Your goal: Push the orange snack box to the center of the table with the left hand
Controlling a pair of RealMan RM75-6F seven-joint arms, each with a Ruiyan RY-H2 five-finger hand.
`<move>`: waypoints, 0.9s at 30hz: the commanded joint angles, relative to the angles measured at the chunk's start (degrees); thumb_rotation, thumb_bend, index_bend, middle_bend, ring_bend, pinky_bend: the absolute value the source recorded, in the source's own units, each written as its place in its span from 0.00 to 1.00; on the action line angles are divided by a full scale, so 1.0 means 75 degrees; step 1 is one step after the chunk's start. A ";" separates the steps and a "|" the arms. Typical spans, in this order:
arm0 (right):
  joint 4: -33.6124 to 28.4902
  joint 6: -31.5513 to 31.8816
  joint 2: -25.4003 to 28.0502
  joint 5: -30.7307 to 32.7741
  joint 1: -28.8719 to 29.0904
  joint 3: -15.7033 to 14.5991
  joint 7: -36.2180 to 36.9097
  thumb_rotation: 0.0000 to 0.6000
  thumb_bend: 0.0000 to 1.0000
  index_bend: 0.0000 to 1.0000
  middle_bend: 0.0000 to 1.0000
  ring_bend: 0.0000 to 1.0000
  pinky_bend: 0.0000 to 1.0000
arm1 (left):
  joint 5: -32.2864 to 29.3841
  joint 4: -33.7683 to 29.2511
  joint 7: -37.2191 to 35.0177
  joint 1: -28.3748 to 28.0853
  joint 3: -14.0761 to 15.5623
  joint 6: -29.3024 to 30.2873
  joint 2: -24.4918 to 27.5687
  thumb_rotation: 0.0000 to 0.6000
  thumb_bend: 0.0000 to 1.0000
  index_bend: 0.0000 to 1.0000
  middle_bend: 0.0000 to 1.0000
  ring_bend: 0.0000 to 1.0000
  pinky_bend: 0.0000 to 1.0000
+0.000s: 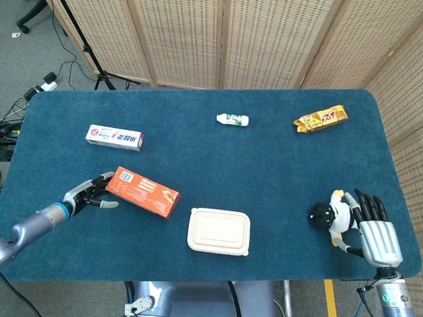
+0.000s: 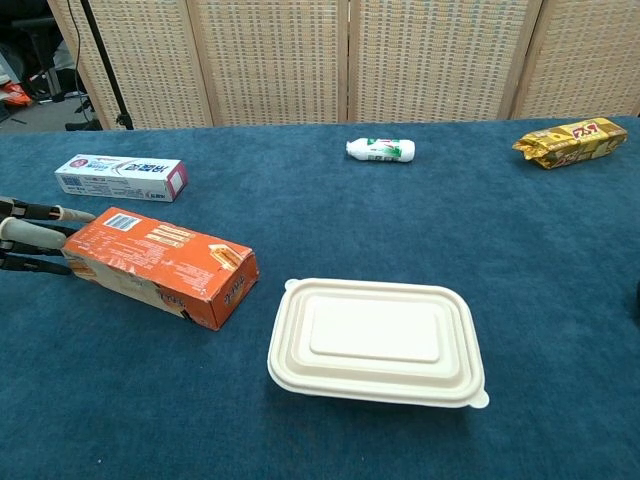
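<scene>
orange snack box (image 1: 143,192) lies angled at lower left of the frame, just left of the white lidded container (image 1: 219,231). the left hand (image 1: 91,193) touches its left end, fingers spread, holding nothing. at lower right the right hand (image 1: 373,231) rests spread beside a panda toy (image 1: 328,214).

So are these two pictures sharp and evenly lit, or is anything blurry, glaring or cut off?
Head view: even, soft light, no glare; the orange snack box and white container are crisp with faint shadows. Chest view: also sharp, the container casting a soft shadow at its base, but the left hand is cropped by the left edge, and the right hand shows only in the head view.
</scene>
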 commanded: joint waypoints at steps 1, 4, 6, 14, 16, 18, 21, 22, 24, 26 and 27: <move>-0.0003 0.0006 0.0010 0.0007 -0.0002 0.0007 0.0020 1.00 0.05 0.02 0.00 0.00 0.00 | -0.0099 -0.0123 0.0154 -0.0062 -0.0100 -0.0088 -0.0025 1.00 0.02 0.00 0.00 0.00 0.00; -0.0006 -0.0005 0.0018 0.0011 0.0002 0.0007 0.0031 1.00 0.05 0.02 0.00 0.00 0.00 | -0.0213 -0.0217 0.0350 -0.0100 -0.0193 -0.0188 -0.0046 1.00 0.02 0.00 0.00 0.00 0.00; -0.0001 -0.0009 0.0016 0.0010 0.0003 0.0005 0.0031 1.00 0.05 0.02 0.00 0.00 0.00 | -0.0319 -0.0247 0.0488 -0.0117 -0.0272 -0.0268 -0.0077 1.00 0.02 0.00 0.00 0.00 0.00; 0.0009 -0.0033 0.0008 0.0023 0.0013 0.0006 0.0029 1.00 0.05 0.02 0.00 0.00 0.00 | -0.0587 -0.0295 0.0791 -0.0174 -0.0517 -0.0555 -0.0222 1.00 0.02 0.00 0.00 0.00 0.00; 0.0015 -0.0040 0.0008 0.0031 0.0015 0.0007 0.0033 1.00 0.05 0.02 0.00 0.00 0.00 | -0.0638 -0.0310 0.0887 -0.0178 -0.0583 -0.0606 -0.0256 1.00 0.02 0.00 0.00 0.00 0.00; 0.0022 -0.0057 0.0003 0.0031 0.0021 0.0001 0.0029 1.00 0.05 0.02 0.00 0.00 0.00 | -0.0688 -0.0337 0.0959 -0.0199 -0.0669 -0.0663 -0.0299 1.00 0.02 0.00 0.00 0.00 0.00; 0.0018 -0.0064 0.0004 0.0033 0.0025 0.0001 0.0022 1.00 0.05 0.02 0.00 0.00 0.00 | -0.0805 -0.0354 0.1076 -0.0223 -0.0802 -0.0791 -0.0344 1.00 0.02 0.00 0.00 0.00 0.00; 0.0018 -0.0060 0.0006 0.0034 0.0024 0.0003 0.0026 1.00 0.05 0.02 0.00 0.00 0.00 | -0.0839 -0.0371 0.1132 -0.0222 -0.0848 -0.0823 -0.0346 1.00 0.02 0.00 0.00 0.00 0.00; 0.0022 -0.0062 0.0007 0.0040 0.0023 0.0003 0.0035 1.00 0.05 0.02 0.00 0.00 0.00 | -0.0892 -0.0383 0.1226 -0.0223 -0.0916 -0.0879 -0.0351 1.00 0.02 0.00 0.00 0.00 0.00; 0.0027 -0.0069 0.0003 0.0038 0.0025 -0.0002 0.0032 1.00 0.05 0.02 0.00 0.00 0.00 | -0.0955 -0.0391 0.1328 -0.0224 -0.0987 -0.0944 -0.0354 1.00 0.02 0.00 0.00 0.00 0.00; 0.0028 -0.0076 -0.0001 0.0034 0.0029 -0.0005 0.0027 1.00 0.05 0.02 0.00 0.00 0.00 | -0.1002 -0.0390 0.1399 -0.0222 -0.1041 -0.0979 -0.0361 1.00 0.02 0.00 0.00 0.00 0.00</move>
